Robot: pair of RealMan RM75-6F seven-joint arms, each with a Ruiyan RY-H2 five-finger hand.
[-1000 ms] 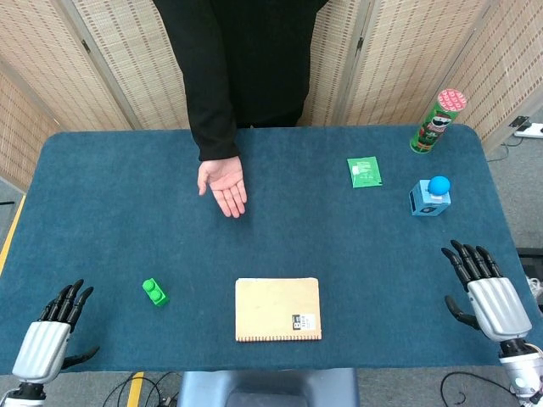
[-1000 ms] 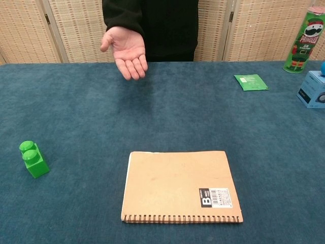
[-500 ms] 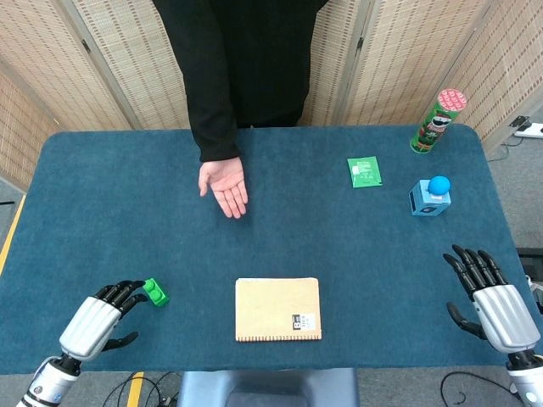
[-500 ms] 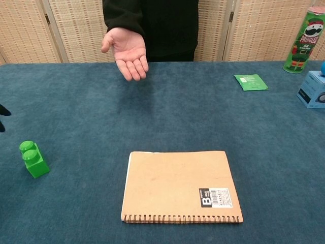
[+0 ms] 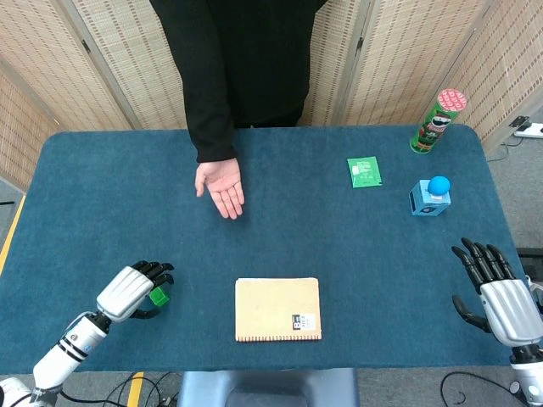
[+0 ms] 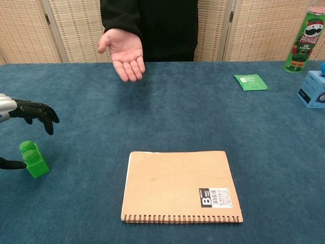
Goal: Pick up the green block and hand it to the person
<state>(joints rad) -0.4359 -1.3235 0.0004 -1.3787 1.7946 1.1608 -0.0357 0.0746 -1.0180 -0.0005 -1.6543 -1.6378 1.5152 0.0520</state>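
With the left hand spread above the green block, fingers over its top and thumb low beside it without gripping, it should lower squarely and pinch opposite side faces, while the right hand lies spread and empty.

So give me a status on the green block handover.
Done: the left hand is over the green block, fingers above it and thumb low beside it. In hand: closing for a grip; the block sits on the table, not lifted. Left: grasp, lift and carry it to the person's open palm.
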